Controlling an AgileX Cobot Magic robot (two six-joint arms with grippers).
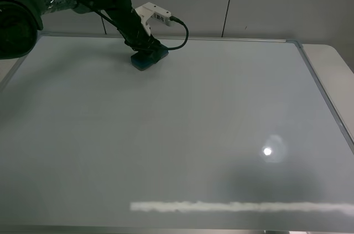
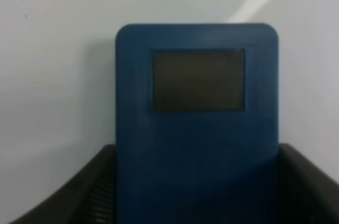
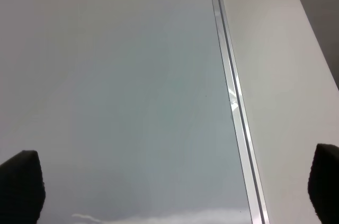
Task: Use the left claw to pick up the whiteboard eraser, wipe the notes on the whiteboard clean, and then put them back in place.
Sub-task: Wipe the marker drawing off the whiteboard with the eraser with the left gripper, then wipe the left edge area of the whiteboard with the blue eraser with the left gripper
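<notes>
**Eraser gripped at the whiteboard's far edge**

The left arm (image 1: 110, 1) is reached in from the far left corner and angled steeply down toward the board. The left claw (image 1: 147, 51) is closed narrowly on the eraser (image 1: 142, 63). The eraser is set flat on the whiteboard (image 1: 182, 134), near its far edge and left of the middle. A white box (image 1: 155, 14) is carried on the wrist, and a black cable (image 1: 181, 34) is looped from it just beside the claw. In the left wrist view the eraser is seen clamped between two dark fingers (image 2: 79, 195) (a dark rectangular patch is shown on its blue top). The right claw (image 3: 173, 181) is spread wide, its fingertips (image 3: 21, 184) set well apart. It is hung over the board's right side, where the silver frame (image 3: 233, 102) and the counter (image 3: 286, 75) are seen below.
</notes>
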